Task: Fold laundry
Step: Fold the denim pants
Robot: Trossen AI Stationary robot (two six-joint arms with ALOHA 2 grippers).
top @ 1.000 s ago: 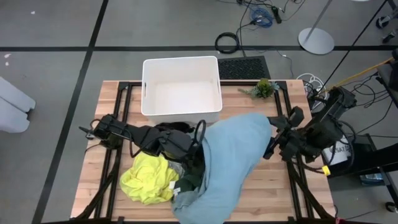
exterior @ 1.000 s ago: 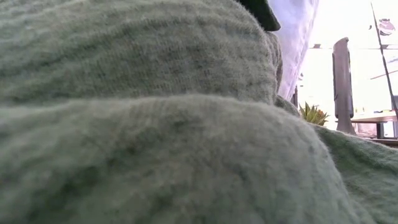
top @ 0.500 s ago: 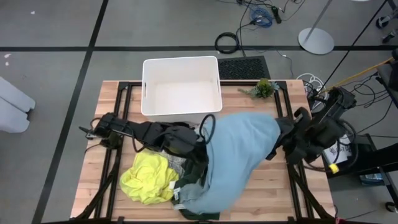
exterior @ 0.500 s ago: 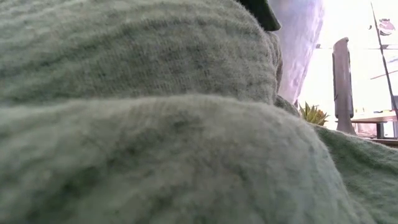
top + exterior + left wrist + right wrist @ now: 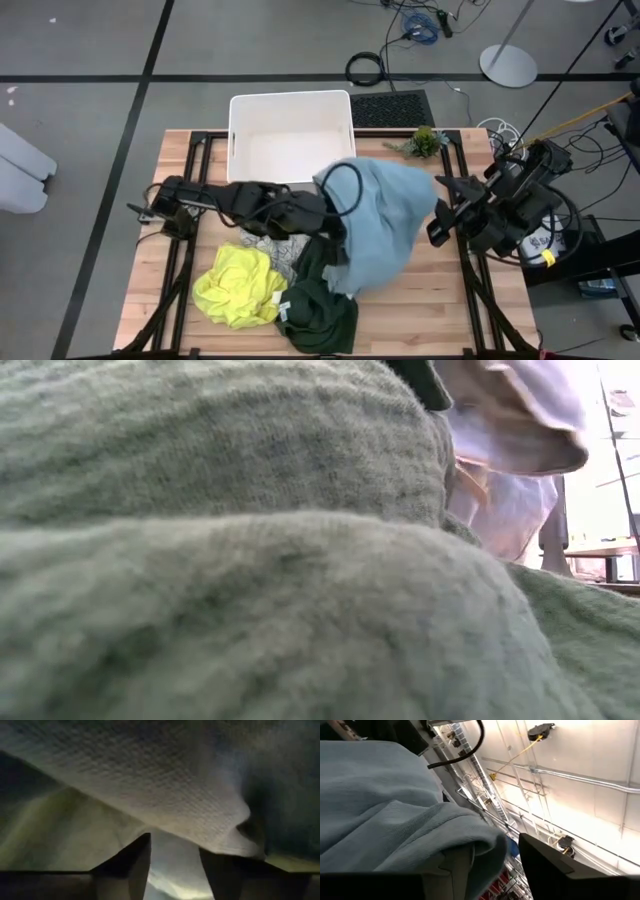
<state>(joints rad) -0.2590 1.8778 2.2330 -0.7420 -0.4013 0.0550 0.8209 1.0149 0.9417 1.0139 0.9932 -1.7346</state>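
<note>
The light blue garment point(image 5: 385, 225) has changed the most. A moment ago it lay spread long across the middle of the worktop point(image 5: 440, 300), reaching down to the lower edge. Now it is pulled up into a tall bunch in the middle of the frame, with its top edge touching the white bin point(image 5: 291, 135) at the upper middle. Because it was lifted, the dark green garment point(image 5: 322, 300) at the lower middle shows much more than before. The bright yellow garment point(image 5: 238, 287) sits at the lower left, just beside the green one, and has not moved. A bit of white cloth with a grey pattern point(image 5: 268, 248) peeks out above the yellow. The left gripper point(image 5: 174, 865) is tucked under the blue cloth at the middle, and its fingers have just come apart with nothing held between them. The right gripper point(image 5: 492, 857) is at the right of the bunch, and its fingers stand a little apart with a fold of blue cloth lying on one of them. The blue garment is probably being lifted clear of the pile, and no fold is made yet.
</note>
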